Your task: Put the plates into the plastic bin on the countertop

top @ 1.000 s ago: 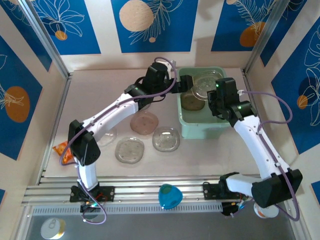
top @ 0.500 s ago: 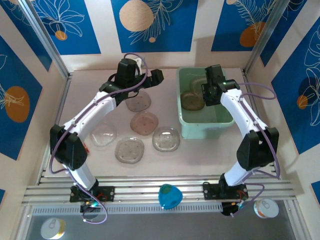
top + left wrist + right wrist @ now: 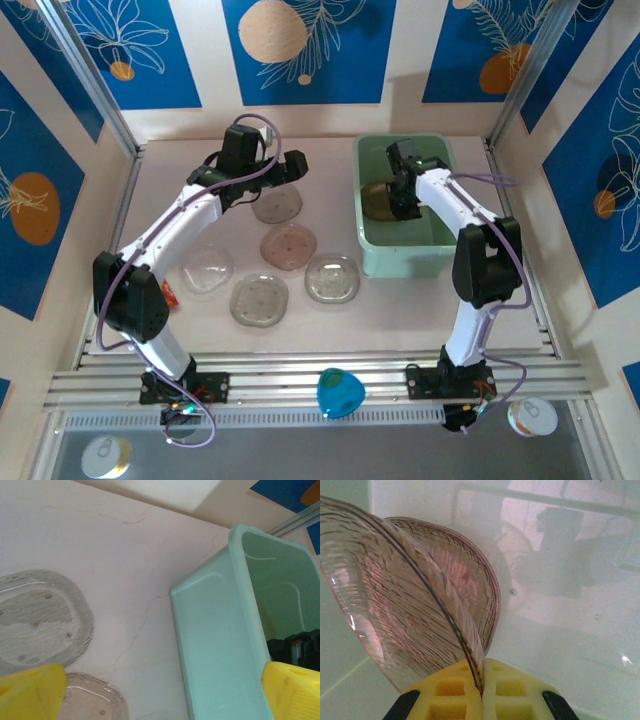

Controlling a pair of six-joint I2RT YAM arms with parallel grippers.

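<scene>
The mint-green plastic bin (image 3: 405,255) stands at the right of the countertop (image 3: 180,185). My right gripper (image 3: 400,190) is down inside it, shut on the edge of a brownish plate (image 3: 395,595) held tilted on edge; a second tinted plate (image 3: 480,585) lies flat beneath it. My left gripper (image 3: 298,165) hovers open with nothing in it, left of the bin, above a grey plate (image 3: 277,205). On the counter also lie a pinkish plate (image 3: 289,245) and three clear plates (image 3: 332,279), (image 3: 259,300), (image 3: 208,270). The left wrist view has the bin's outer wall (image 3: 220,645), the grey plate (image 3: 40,620) and the pinkish plate (image 3: 95,700).
An orange packet (image 3: 170,295) peeks out by the left arm's elbow. A blue object (image 3: 337,392) sits on the front metal rail. Blue-patterned walls close in the back and sides. The bin's pale floor (image 3: 570,630) spreads right of the held plate.
My left gripper has pulled back from the bin to the left, over the grey plate. My right gripper has shifted left and farther down inside the bin.
</scene>
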